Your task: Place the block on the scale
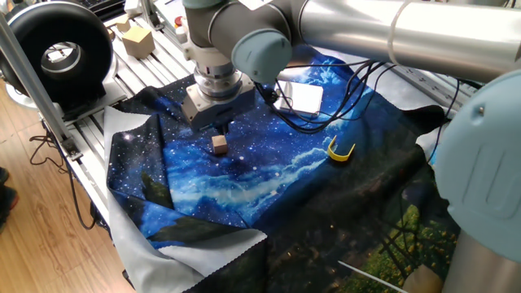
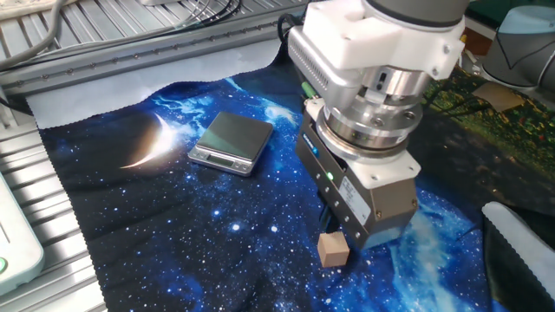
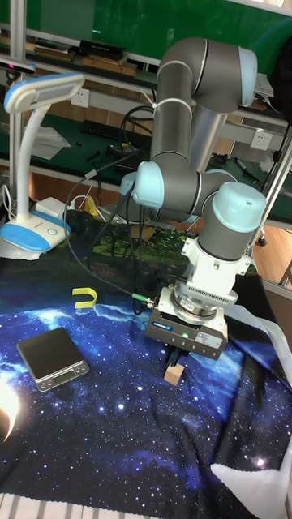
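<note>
The small brown wooden block (image 2: 333,250) sits low and right of centre on the starry blue cloth (image 2: 173,234) covering the surface, directly under the gripper (image 2: 338,232), which is nearly closed. The flat silver-topped scale (image 2: 231,141) lies well apart, upper left. A yellow curved piece (image 1: 340,150) rests right of centre.

The pincer (image 2: 340,232) fingertips are visible just below its housing, nearly closed.

Brown block (image 2: 332,250) on cloth, apart from scale (image 2: 231,141).
</note>
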Controlling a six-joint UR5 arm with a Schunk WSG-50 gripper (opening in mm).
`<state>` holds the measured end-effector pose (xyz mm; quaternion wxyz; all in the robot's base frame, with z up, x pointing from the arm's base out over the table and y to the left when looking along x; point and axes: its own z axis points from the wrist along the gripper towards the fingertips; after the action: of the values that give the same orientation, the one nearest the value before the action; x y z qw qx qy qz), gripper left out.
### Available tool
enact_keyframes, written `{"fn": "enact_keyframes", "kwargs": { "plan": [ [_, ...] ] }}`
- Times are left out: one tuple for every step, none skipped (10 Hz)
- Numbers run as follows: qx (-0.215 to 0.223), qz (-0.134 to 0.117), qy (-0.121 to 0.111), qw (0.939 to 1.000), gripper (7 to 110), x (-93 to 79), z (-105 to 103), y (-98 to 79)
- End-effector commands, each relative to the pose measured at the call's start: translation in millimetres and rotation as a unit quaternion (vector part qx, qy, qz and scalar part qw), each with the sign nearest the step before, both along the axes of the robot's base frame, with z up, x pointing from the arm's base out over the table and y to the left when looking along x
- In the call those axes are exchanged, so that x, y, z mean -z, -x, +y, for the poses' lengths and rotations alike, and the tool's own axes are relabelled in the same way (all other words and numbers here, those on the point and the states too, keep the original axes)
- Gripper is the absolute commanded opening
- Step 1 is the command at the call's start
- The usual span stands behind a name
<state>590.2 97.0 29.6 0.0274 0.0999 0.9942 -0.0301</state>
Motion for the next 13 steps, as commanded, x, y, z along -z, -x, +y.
{"fn": "enact_keyframes", "kwargs": {
  "plan": [
    [0.008,0.005,-0.012,0.9999,7,-2.9,7,3.2],
    [0.012,-0.002,-0.015,0.9998,7,-3.7,9,-1.7],
    [0.015,-0.009,-0.027,0.9995,7,-4.3,16,-7.3],
    [0.006,-0.013,-0.037,0.9992,7,-4.0,21,-10.2],
    [0.004,-0.014,-0.042,0.999,7,-2.2,24,-11.3],
    [0.005,-0.016,-0.05,0.9986,22,-1.6,27,-12.7],
    [0.004,-0.015,-0.049,0.9987,22,-1.9,26,-12.0],
    [-0.002,-0.015,-0.043,0.999,22,-1.6,22,-11.4],
    [-0.002,-0.016,-0.038,0.9991,22,-1.3,19,-11.3],
    [-0.001,-0.014,-0.039,0.9991,44,-1.1,18,-10.4],
    [0.001,-0.011,-0.035,0.9993,44,-1.1,13,-9.4],
    [0.002,-0.011,-0.036,0.9993,44,-1.4,12,-10.1],
    [0.009,-0.011,-0.036,0.9992,44,-0.3,11,-10.5]
  ]
}}
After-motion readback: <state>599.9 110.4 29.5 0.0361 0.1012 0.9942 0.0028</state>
